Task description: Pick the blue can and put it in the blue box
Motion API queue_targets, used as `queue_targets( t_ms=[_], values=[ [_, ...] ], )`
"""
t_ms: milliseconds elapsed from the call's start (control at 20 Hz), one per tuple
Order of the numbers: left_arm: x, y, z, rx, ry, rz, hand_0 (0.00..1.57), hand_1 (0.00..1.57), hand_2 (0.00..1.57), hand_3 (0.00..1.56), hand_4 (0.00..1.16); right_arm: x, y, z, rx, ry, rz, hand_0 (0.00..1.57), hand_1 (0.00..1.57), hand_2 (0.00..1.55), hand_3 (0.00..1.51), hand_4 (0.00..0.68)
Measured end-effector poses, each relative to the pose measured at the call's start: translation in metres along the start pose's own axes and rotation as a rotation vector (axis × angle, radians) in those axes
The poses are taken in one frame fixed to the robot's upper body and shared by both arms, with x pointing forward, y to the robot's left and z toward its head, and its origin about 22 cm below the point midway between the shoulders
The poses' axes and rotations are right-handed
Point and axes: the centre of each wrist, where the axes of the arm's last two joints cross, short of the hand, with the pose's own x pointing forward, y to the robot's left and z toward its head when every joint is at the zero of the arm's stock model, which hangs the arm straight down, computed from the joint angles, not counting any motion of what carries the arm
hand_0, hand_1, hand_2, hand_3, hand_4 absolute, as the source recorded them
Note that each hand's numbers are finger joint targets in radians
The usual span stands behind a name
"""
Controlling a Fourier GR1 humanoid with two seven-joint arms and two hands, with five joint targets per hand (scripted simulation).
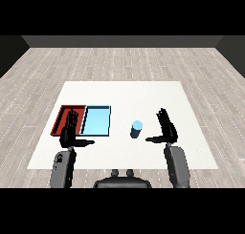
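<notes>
head view: both forearms rise from the lower corners. right hand (167, 128) is spread open, thumb pointing inward, holding nothing, near the blue can (137, 129) but apart from it. left hand (70, 132) is open and empty over the red tray (61, 118). the can stands upright on the white table (143, 92), right of the blue tray (97, 121). a sideways brush by the thumb could tip it. no writing is legible.

blue can (137, 129): upright, on table | blue tray (96, 121): left of can, apart
</notes>
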Motion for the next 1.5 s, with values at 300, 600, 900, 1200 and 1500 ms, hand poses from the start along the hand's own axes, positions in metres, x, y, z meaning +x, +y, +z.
queue_targets(
  t_ms=[300, 600, 900, 1200, 1500],
  values=[
    [-0.002, 0.000, -0.008, 0.003, -0.004, 0.018, 0.00, 0.00, 0.00, 0.00, 0.00, -0.006, 0.016, -0.006, -0.005, 0.021, -0.042, 0.00, 0.00, 0.00, 0.00, 0.000],
    [0.003, 0.000, -0.005, 0.012, -0.010, 0.018, 0.00, 0.00, 0.00, 0.00, 0.00, -0.017, 0.031, -0.009, -0.030, 0.048, -0.097, 0.00, 0.00, 0.00, 0.00, 0.000],
    [0.004, 0.003, 0.002, 0.010, -0.012, 0.026, 0.00, 0.00, 0.00, 0.00, 0.00, -0.035, 0.045, -0.013, -0.047, 0.067, -0.140, 0.00, 0.00, 0.00, 0.00, 0.000],
    [0.003, -0.001, -0.007, 0.014, -0.007, 0.030, 0.00, 0.00, 0.00, 0.00, 0.00, -0.056, 0.053, -0.007, -0.055, 0.097, -0.172, 0.00, 0.00, 0.00, 0.00, 0.000],
    [0.001, 0.003, -0.006, 0.018, -0.008, 0.022, 0.00, 0.00, 0.00, 0.00, 0.00, -0.073, 0.059, -0.008, -0.068, 0.118, -0.184, 0.00, 0.00, 0.00, 0.00, 0.000]
  ],
)
